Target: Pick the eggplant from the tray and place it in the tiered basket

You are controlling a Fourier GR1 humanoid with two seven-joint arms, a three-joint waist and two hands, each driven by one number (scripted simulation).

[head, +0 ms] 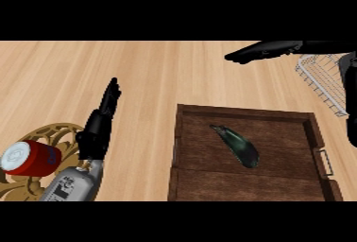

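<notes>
The left hand (97, 125) stands edge-on over the surface's left part, fingers straight and pointing toward the far edge, its grey forearm (73, 185) rising from the near edge. The right hand (268, 51) reaches leftward at the far right corner, fingers extended, holding nothing.

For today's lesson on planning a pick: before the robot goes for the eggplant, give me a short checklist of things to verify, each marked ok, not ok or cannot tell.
1. Eggplant lies in the tray, nothing on top of it: ok.
2. Right robot hand is over the eggplant: not ok; it is beyond the tray's far edge, near the basket.
3. Right robot hand is open: cannot tell.
4. Left robot hand is clear of the tray: ok; it rests open to the tray's left.
5. Can on the trivet is out of the way: ok.
6. Basket has room: cannot tell; only a corner shows.
</notes>
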